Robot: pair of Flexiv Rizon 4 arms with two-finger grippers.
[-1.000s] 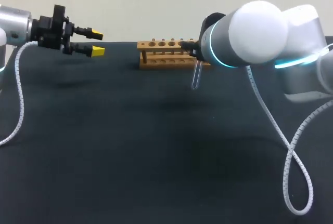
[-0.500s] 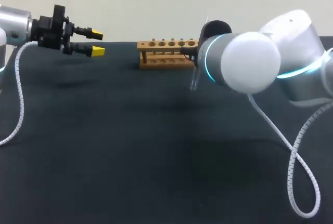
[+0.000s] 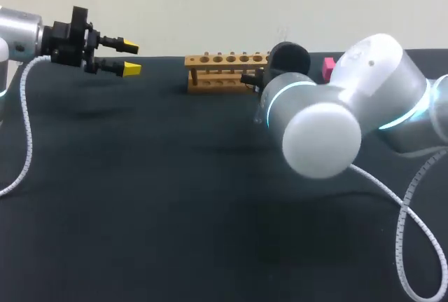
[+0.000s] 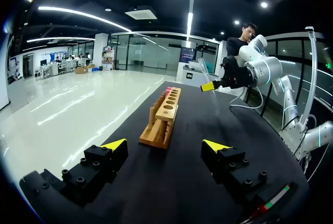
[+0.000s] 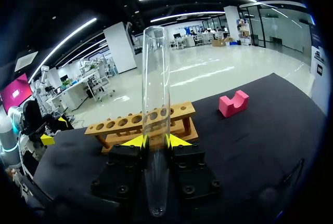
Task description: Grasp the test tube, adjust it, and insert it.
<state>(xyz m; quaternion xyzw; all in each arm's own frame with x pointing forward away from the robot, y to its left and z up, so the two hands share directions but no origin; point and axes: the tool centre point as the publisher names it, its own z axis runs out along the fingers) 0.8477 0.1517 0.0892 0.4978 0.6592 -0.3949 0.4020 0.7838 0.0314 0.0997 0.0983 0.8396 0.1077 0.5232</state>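
Since the earlier frames the right arm has swung round, so its big white joint now sits lower over the table [image 3: 175,197] and uncovers a pink block [image 3: 327,68] behind it. The left arm has not shifted.

The right gripper [image 5: 155,141] pinches the test tube [image 5: 155,78] between its yellow tips, gripping it low on its length. The tube is a long, clear glass cylinder. It looks empty, with a rounded closed end back by the wrist and an open rim far out ahead of the fingers. It is held in the air, off the table, in front of the wooden rack [image 5: 135,122], which has a row of round holes along its top bar. The pink block lies on the cloth just past one end of the rack.

The left gripper [image 3: 128,58] hangs above the table's far left edge, well apart from the rack, its jaws spread wide with nothing between them.
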